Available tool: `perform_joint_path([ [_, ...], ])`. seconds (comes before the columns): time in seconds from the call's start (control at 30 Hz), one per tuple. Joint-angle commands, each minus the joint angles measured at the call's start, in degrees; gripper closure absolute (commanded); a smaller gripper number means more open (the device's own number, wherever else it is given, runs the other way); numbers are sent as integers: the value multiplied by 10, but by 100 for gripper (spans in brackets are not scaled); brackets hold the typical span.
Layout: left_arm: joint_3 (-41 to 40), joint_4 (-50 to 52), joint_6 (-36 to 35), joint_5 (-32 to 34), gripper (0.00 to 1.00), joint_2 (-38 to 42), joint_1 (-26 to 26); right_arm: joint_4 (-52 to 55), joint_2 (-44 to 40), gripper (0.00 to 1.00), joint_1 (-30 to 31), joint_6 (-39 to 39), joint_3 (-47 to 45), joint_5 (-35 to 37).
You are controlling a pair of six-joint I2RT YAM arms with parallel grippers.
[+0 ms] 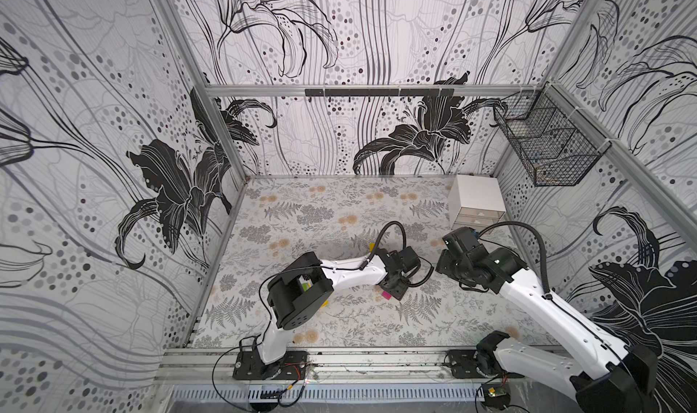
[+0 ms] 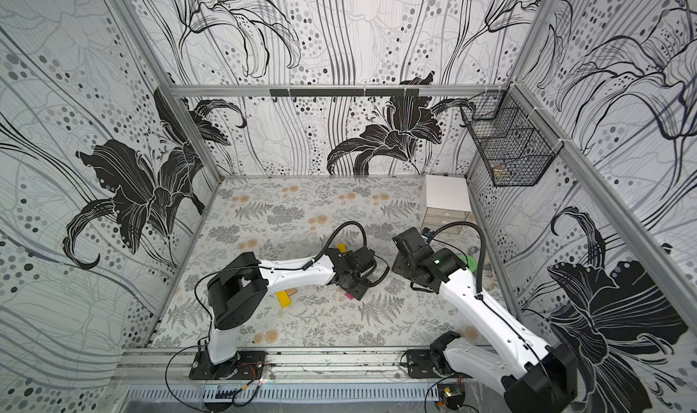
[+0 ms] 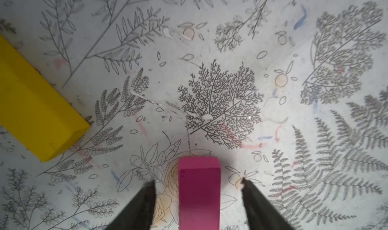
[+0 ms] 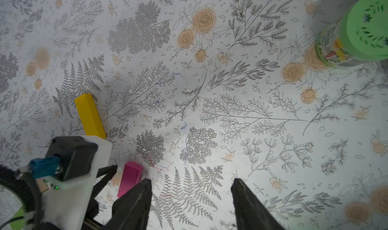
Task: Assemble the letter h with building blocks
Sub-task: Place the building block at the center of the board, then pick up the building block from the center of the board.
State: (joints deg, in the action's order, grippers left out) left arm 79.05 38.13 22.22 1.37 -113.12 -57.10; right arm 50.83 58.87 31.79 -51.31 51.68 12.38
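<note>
Left wrist view looks down on the left claw (image 3: 197, 180). Its two dark fingers (image 3: 144, 205) are spread apart. The pink block (image 3: 199, 193) lies flat on the table (image 3: 294, 50) right between them, with a little gap on each side. So this claw has let go and is not squeezing it. A yellow block (image 3: 35, 105) lies off to one side of this claw, past its fingertips. It is slanted and apart from the pink block.

The right claw (image 4: 192, 179) is spread wide too and holds nothing. The left claw and the pink block sit just beside it, on its left. A jar with a green lid (image 4: 361, 29) stands well away on its other side. A green patch (image 4: 16, 221) peeks out behind the left claw's wrist, and I cannot tell what it is.

In a top view, a second yellow block (image 2: 283, 298) and the wood block (image 2: 292, 291) lie touching each other. They are well away from the left claw, back by that arm's elbow. A white drawer box (image 1: 474, 200) stands far past the right claw, in the corner. The blocks do not make an h yet.
</note>
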Motion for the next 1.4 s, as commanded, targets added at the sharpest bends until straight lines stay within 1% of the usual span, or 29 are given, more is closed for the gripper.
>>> perform_joint_path([
  [0.0,9,-6,2,13,12,46,4,-7,-25,33,-3,33,-29,-24],
  [0.1,-10,9,23,50,7,107,16,-30,-37,30,-2,72,-46,-63],
  [0.13,-22,14,36,63,3,132,24,-33,-33,30,-2,84,-48,-75],
  [0.2,-56,26,82,102,1,206,52,-51,-13,29,7,115,-51,-112],
  [0.23,-75,31,111,124,1,241,69,-56,4,29,21,127,-48,-118],
  [0.27,-99,35,142,146,1,286,93,-60,31,29,49,138,-40,-113],
  [0.33,-150,42,203,173,1,371,144,-51,99,28,130,162,-3,-64],
  [0.37,-178,40,229,167,1,417,181,-40,145,28,173,177,22,-33],
  [0.43,-229,22,267,115,1,489,258,-26,222,26,232,201,65,15],
  [0.47,-250,14,280,86,1,520,293,-29,254,25,243,210,80,22],
  [0.53,-272,4,286,45,1,555,334,-52,289,23,246,224,87,25],
  [0.6,-278,6,282,18,1,567,352,-82,312,22,246,247,92,19],
  [0.67,-278,14,277,2,1,565,357,-97,342,21,247,276,108,-3],
  [0.77,-283,14,277,-5,1,567,360,-100,384,21,247,308,128,-17],
  [0.87,-287,6,277,-12,0,570,364,-116,395,20,246,328,126,-32],
  [0.97,-284,1,269,-20,3,566,367,-132,414,20,242,332,126,-56],
  [1.07,-279,4,266,-25,5,555,367,-136,429,20,231,328,126,-58],
  [1.37,-282,2,257,-37,9,541,369,-145,427,23,214,327,108,-64],
])
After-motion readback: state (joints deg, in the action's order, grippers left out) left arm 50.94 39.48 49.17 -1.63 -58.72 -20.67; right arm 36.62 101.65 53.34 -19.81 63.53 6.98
